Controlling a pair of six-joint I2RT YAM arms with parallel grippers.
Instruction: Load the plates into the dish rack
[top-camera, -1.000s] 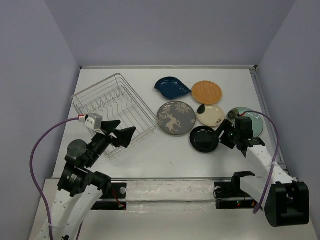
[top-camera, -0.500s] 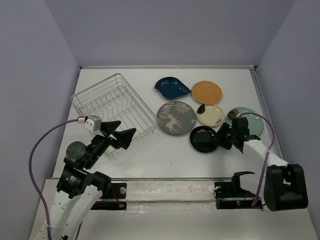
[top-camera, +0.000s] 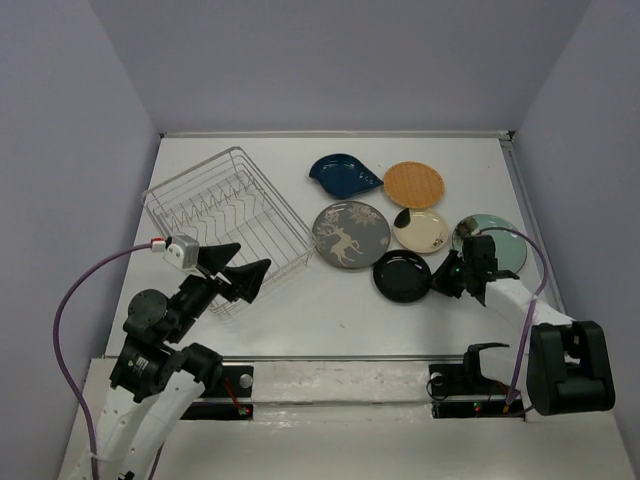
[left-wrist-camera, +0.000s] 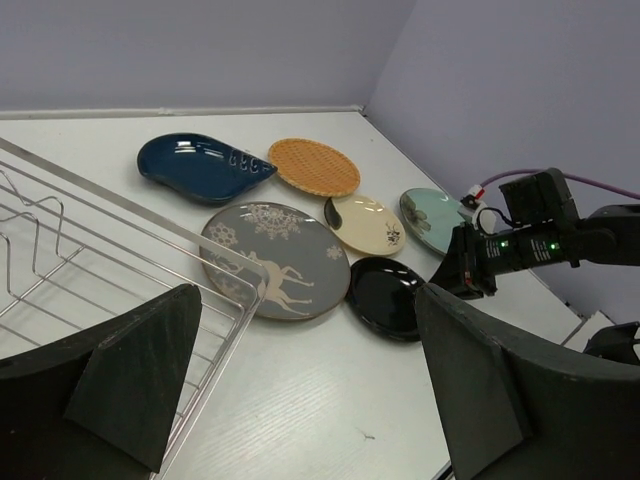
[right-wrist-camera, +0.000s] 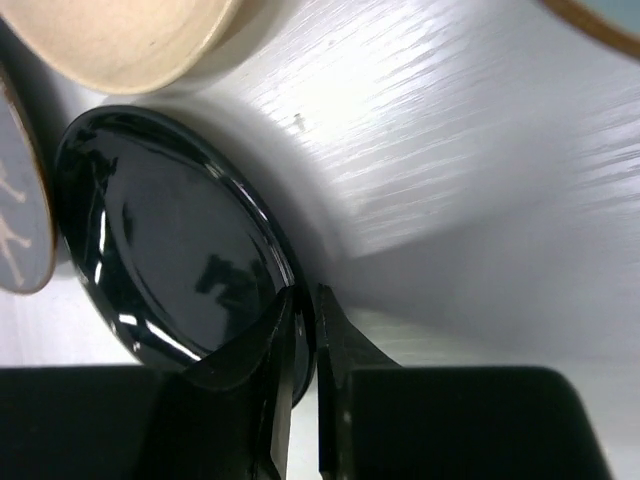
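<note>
Right gripper (right-wrist-camera: 303, 295) narrow, pinching black plate (top-camera: 402, 276) rim at its 3 o'clock. Plate has slid slightly toward 9 o'clock over the last second, so pickup looks under way. Rack (top-camera: 190, 171), 10 o'clock, holds no plates. Left gripper (top-camera: 243, 268) wide, idle. Lifted off counter (top-camera: 330, 320)? Cannot tell. Teal plate (top-camera: 510, 248) partly behind arm.

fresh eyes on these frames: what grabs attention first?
The right tool pinching the right rim of the glossy black plate, right of centre. Next, the wire dish rack at left with no plates in it, the left tool open above its near edge. The grey deer plate, largest of five others lying flat, sits between rack and black plate.
</note>
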